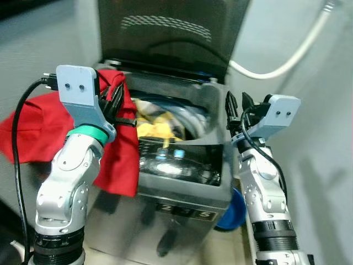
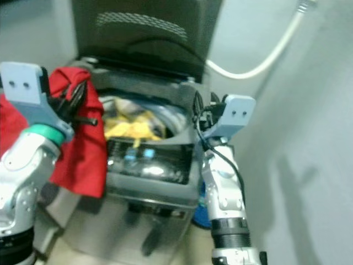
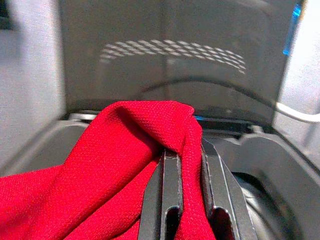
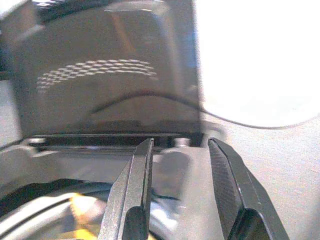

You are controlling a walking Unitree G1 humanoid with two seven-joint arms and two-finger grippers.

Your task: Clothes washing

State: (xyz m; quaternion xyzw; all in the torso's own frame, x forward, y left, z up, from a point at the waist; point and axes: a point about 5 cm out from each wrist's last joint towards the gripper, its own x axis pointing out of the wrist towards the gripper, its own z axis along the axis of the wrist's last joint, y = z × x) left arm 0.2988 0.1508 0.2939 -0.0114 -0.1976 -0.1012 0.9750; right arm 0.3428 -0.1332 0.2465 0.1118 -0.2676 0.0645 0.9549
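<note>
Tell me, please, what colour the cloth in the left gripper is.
Red cloth; the left wrist view shows it best.

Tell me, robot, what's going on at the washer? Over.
Left gripper shut on red cloth, held at washer rim. Right gripper open, empty, by the right rim. Lid up, yellow laundry already in drum. Nothing blocking.

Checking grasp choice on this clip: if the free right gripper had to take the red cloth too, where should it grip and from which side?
Probably the hanging lower fold of the red cloth, approached from the washer's front. The left gripper already pinches the top bunch, while the loose drape is exposed. The right gripper is open.
</note>
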